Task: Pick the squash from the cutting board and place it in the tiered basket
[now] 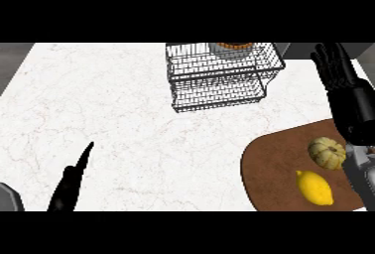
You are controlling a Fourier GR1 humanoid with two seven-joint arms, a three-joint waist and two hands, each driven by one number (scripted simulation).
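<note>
Nearest the lower edge, a yellow lemon point(315, 187) lies on the brown cutting board point(273, 166), and just beyond it sits the squash point(327, 152), pale, ribbed and nearly round, so it offers no long axis to line up with. The right hand point(338, 69) is raised past the squash with its fingers straight and spread, holding nothing. The squash lies back toward the robot from those fingers, just beside the inner side of the right forearm; whether they touch I cannot tell. This hand is by far the nearer one, and I judge it must draw back and drop before closing round the squash, minding the lemon close on the near side. The tiered basket point(219, 79) stands to the left of the right hand at about the same depth, with bare white counter point(110, 109) between it and the board. The left hand point(70, 186) rests at the lower left, fingers straight and together, well apart from everything.
</note>
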